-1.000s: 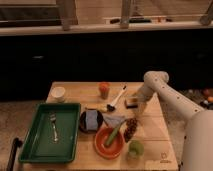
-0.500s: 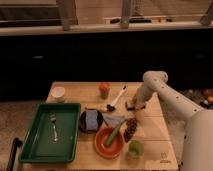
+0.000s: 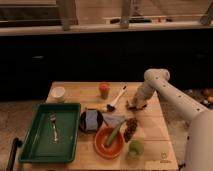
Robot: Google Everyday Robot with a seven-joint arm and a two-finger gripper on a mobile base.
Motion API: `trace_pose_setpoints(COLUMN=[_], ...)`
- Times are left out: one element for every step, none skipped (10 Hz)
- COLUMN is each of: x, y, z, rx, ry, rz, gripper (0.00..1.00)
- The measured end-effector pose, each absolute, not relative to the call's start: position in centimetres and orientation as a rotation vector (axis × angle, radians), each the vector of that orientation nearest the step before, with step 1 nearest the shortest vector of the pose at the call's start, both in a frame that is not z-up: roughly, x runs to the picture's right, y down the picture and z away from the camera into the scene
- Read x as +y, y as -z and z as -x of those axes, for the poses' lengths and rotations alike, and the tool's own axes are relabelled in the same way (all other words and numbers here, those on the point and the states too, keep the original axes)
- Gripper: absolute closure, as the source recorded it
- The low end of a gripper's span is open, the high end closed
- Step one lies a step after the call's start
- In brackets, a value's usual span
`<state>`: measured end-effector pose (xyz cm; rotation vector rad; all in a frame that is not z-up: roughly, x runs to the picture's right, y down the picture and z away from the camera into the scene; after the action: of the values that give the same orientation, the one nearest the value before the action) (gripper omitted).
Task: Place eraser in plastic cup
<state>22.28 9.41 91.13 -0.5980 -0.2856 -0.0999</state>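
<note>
My end effector (image 3: pixel 136 102) is low over the right side of the wooden surface (image 3: pixel 152 135), at the end of a white arm that reaches in from the right. I cannot tell whether it is wide, narrow or already holding something. A small dark shape right at its tip looks like the eraser (image 3: pixel 130 106), resting on the surface or just lifted; the view is too dim to be sure.

Just left of it lies a black-and-white brush (image 3: pixel 116 99), and beyond that stands an orange cup (image 3: pixel 104 89). The pale green plastic cup (image 3: pixel 135 147) stands well apart, at the near edge of the surface, beside an orange bowl (image 3: pixel 101 149). A green tray (image 3: pixel 27 136) fills the left side.

I judge the pick-up step to be in hand. Next I need a secure hold, a lift clear of the brush, then a carry toward the near edge to release above the plastic cup.
</note>
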Motion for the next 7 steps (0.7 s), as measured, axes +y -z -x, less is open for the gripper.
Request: trace_pose_setpoints(x=[9.2, 8.8, 8.5, 8.3, 8.0, 7.9, 7.8], y=[-90.8, -90.4, -90.0, -89.7, -89.3, -88.8, -88.4], z=[-22.2, -22.3, -22.3, -22.3, -22.3, -22.3, -22.2], rx=[-0.29, -0.298, -0.303, -0.308, -0.315, -0.327, -0.34], ry=[0.109, 0.124, 0.134, 0.144, 0.154, 0.169, 0.184], rz=[0.595, 0.585, 0.576, 0.57, 0.561, 0.552, 0.544], gripper=[1.0, 1.0, 1.0, 1.0, 1.0, 1.0, 1.0])
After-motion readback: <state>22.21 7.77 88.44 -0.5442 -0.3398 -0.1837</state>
